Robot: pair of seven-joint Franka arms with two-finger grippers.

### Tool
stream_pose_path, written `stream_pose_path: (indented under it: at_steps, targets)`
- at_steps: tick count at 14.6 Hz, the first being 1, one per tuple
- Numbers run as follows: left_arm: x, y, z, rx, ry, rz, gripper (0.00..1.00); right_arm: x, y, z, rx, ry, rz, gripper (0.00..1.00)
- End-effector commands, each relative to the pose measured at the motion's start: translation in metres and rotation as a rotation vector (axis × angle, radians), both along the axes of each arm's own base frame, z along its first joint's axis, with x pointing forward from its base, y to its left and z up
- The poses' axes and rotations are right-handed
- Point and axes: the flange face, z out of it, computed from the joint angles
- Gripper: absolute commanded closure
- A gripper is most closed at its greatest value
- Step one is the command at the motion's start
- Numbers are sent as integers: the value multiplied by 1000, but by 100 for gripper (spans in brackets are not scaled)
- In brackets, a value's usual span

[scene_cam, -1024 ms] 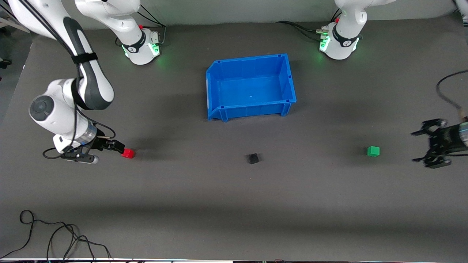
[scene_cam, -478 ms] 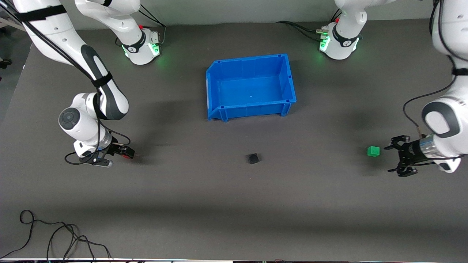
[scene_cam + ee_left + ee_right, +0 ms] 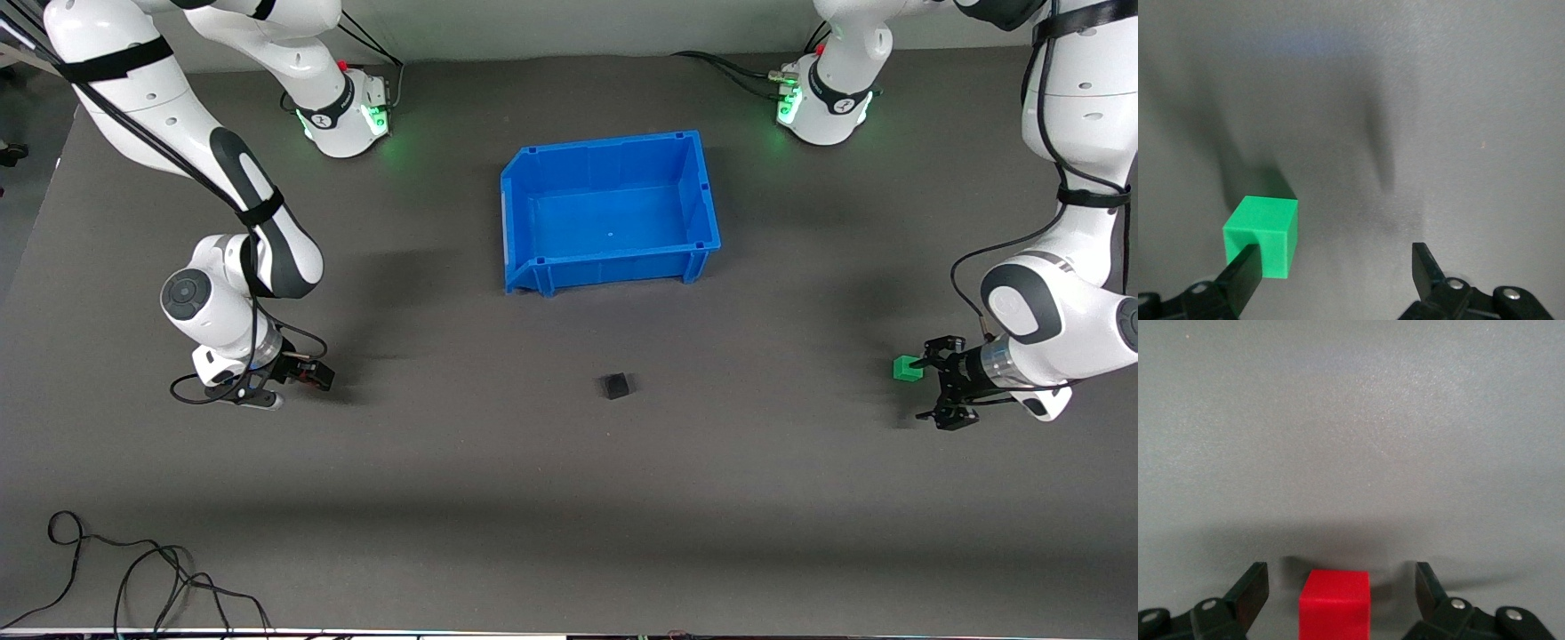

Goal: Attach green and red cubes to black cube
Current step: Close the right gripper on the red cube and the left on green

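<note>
Now both arms are bent low over the grey mat [image 3: 569, 498], each wrist turned so its gripper points toward the middle of the table. The right gripper [image 3: 313, 375] sits at the right arm's end, fingers spread wide with the red cube [image 3: 1335, 603] centred in the gap between them; the right wrist view shows clear mat on either side of the cube, so neither finger touches it. From the front view the cube is almost hidden by the black fingers.

Over at the left arm's end, the left gripper [image 3: 932, 388] is also spread wide, low beside the green cube [image 3: 906, 368]. The left wrist view shows the cube off-centre: one fingertip [image 3: 1245, 270] overlaps its front face, the other stands well apart from it. Whether that fingertip is touching the cube, I cannot tell.

One black cube [image 3: 615, 386] lies alone on the mat between the two grippers, well apart from both, nearer to the front camera than the blue bin [image 3: 520, 222].

Count: three cubes, one of each colour, one bin, two arms. Green lights glow at both arm bases. No writing can be read anywhere.
</note>
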Motion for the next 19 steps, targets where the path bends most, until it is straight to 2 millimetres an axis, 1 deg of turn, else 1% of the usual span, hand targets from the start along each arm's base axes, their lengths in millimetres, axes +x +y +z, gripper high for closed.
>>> stream_pose_path:
  at_steps: [1, 3, 4, 7, 9, 11, 12, 13, 15, 16, 17, 18, 19]
  targets:
    - [-7, -3, 6, -13, -5, -15, 0, 1, -3, 1, -1, -17, -5, 12]
    - [-10, -4, 9, -25, 12, -23, 0, 1, -8, 1, 1, -18, -19, 23]
    - [-10, -3, 11, -28, 14, -23, 0, 1, -10, 1, 5, -18, -30, 26]
    - [-17, 1, 10, -37, 42, -21, 0, 1, -9, 1, 5, -18, -29, 36]
    - [-19, 4, 13, -42, 51, -21, 0, 1, -9, 1, 5, -18, -29, 39]
    - [-22, 5, 7, -40, 60, -18, 0, 1, -9, 0, 9, -16, -35, 39]
    - [-24, 11, 4, -36, 64, -8, 0, 1, -9, 0, 12, -17, -42, 39]
    - [-28, 17, -1, -31, 66, -1, 0, 1, -9, 0, 13, -17, -41, 41]
    - [-30, 20, -12, -19, 60, -2, 0, 1, -9, 0, 13, -17, -41, 53]
    - [-32, 20, -18, -12, 60, -1, 0, 1, -9, 0, 13, -17, -41, 57]
    - [-32, 20, -18, -11, 59, 0, 0, 1, -9, 0, 13, -15, -41, 58]
    - [-32, 21, -17, -11, 59, 1, 6, 1, -9, 0, 13, -15, -41, 58]
    - [-32, 20, -15, -14, 60, -2, 6, 1, -8, 0, 13, -15, -39, 58]
